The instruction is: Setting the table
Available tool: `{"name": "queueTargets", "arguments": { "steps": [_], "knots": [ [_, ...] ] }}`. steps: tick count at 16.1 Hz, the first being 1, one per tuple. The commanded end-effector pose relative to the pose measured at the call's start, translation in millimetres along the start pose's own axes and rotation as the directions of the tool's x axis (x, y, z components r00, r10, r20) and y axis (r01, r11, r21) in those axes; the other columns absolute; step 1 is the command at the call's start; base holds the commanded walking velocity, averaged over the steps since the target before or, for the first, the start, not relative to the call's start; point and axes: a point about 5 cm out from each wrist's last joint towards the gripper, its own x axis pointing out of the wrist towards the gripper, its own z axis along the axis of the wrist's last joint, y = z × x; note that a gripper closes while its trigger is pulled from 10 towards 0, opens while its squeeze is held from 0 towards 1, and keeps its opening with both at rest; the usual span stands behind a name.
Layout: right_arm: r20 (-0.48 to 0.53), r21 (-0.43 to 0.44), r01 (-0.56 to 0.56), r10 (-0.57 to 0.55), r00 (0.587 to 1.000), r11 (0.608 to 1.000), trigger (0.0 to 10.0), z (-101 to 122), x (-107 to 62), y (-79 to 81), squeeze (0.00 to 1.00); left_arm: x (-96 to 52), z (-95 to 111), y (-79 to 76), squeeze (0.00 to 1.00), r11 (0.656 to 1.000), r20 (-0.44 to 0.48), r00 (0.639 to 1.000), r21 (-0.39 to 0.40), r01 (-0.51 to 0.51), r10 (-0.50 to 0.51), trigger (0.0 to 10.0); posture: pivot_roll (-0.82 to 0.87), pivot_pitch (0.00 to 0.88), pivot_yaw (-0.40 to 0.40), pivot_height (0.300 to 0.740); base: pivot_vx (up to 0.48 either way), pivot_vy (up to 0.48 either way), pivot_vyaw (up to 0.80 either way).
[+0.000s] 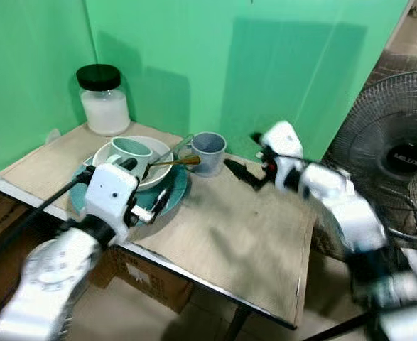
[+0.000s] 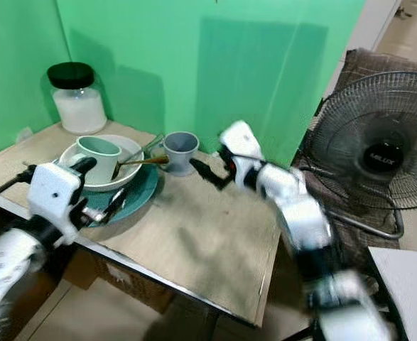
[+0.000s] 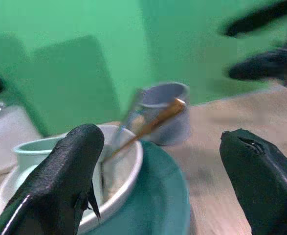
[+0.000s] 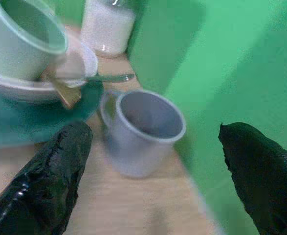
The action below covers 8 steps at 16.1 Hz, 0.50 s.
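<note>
On the beige table top lies a teal plate (image 1: 177,190) carrying a white bowl (image 1: 156,177). A pale green cup (image 1: 130,152) stands in the bowl, along with a gold-handled spoon (image 1: 177,162) and a silver utensil. A grey-blue mug (image 1: 208,152) stands just right of the plate. My left gripper (image 1: 145,186) hovers open over the plate's near edge, pointing at the bowl (image 3: 123,171). My right gripper (image 1: 247,158) is open just right of the mug (image 4: 133,156), with the mug in line between its fingers but not touched.
A glass jar (image 1: 104,101) with a black lid stands at the table's back left by the green wall. A black floor fan (image 1: 400,142) stands to the right of the table. A cardboard box (image 1: 151,280) sits under the table. The table's right half (image 1: 251,241) is bare.
</note>
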Motion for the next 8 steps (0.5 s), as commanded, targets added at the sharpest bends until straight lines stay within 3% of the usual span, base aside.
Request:
{"name": "queueTargets", "arguments": {
  "steps": [1,2,4,5,8],
  "knots": [
    [-0.035,-0.117,-0.028,0.024,0.999,0.993,10.0,-1,1.4,-7.5,0.00,-4.2,4,-3.0,0.00,0.998,0.002,0.998,-0.004,0.061,-0.061,10.0,0.08,0.000,-0.077,0.740,0.000,0.000,0.00],
    [-0.072,-0.233,-0.089,0.074,0.995,0.968,10.0,2,6.7,-14.5,0.00,-9.8,3,-8.6,0.00,0.990,-0.026,0.990,-0.004,0.138,-0.138,10.0,0.08,0.000,-0.077,0.740,0.000,0.000,0.00],
    [-0.098,-0.308,-0.176,0.152,0.983,0.935,10.0,6,13.9,-14.4,0.00,-13.5,0,-15.7,0.00,0.977,-0.059,0.975,-0.016,0.213,-0.213,10.0,0.08,0.000,-0.079,0.740,0.000,0.000,0.00],
    [-0.134,-0.369,-0.241,0.205,0.970,0.898,10.0,7,20.0,-10.5,0.00,-14.7,-4,-19.5,0.00,0.970,-0.091,0.966,-0.016,0.244,-0.244,10.0,0.08,0.000,-0.082,0.740,0.000,0.000,0.00],
    [-0.176,-0.468,-0.319,0.267,0.948,0.824,10.0,7,28.5,-5.9,0.00,-16.9,-6,-23.3,0.00,0.965,-0.109,0.959,-0.020,0.263,-0.263,10.0,0.08,0.000,-0.084,0.740,0.000,0.000,0.00]
  ]
}}
